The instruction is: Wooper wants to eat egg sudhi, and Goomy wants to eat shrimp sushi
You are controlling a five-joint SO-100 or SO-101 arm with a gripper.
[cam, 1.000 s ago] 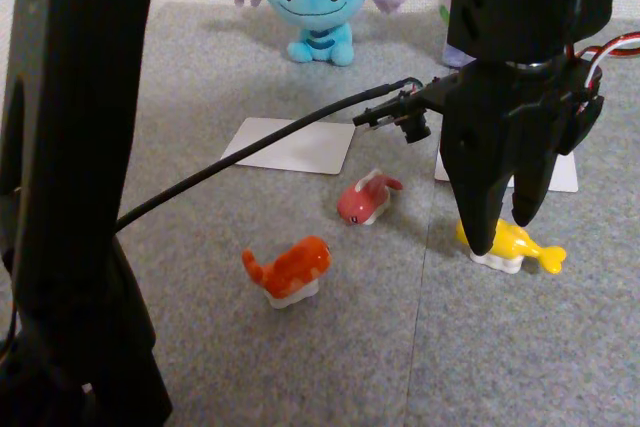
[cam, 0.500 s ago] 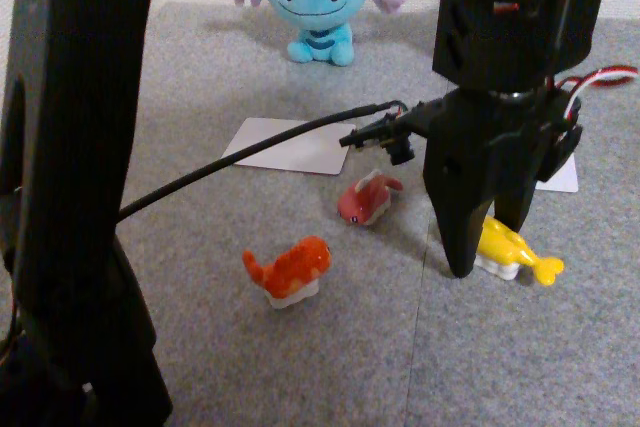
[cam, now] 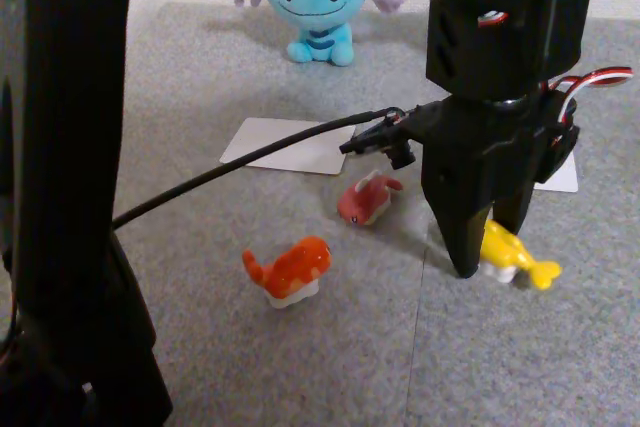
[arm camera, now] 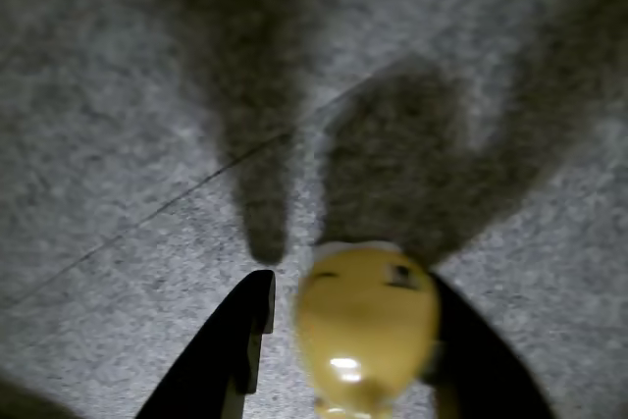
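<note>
The yellow egg sushi (cam: 520,259) lies on the grey carpet at the right of the fixed view. My black gripper (cam: 488,252) stands open straight over it, one finger on each side. In the wrist view the toy's yellow head (arm camera: 368,326) sits between the fingers of the gripper (arm camera: 348,287); the right one touches it and the left finger (arm camera: 245,336) is a narrow gap away. The orange shrimp sushi (cam: 290,269) rests on the carpet to the left. Wooper (cam: 315,2), light blue, sits at the back. Goomy is hidden behind the arm.
A pink-red fish toy (cam: 365,199) lies between the two sushi. One white card (cam: 285,145) lies in front of Wooper, another (cam: 560,177) behind the gripper. The arm's black base (cam: 60,197) blocks the left side, and a black cable (cam: 250,162) crosses the middle.
The gripper has come down and shifted slightly left, so its fingers now straddle the yellow toy near the carpet. The yellow toy has shifted a little; the other toys have not moved.
</note>
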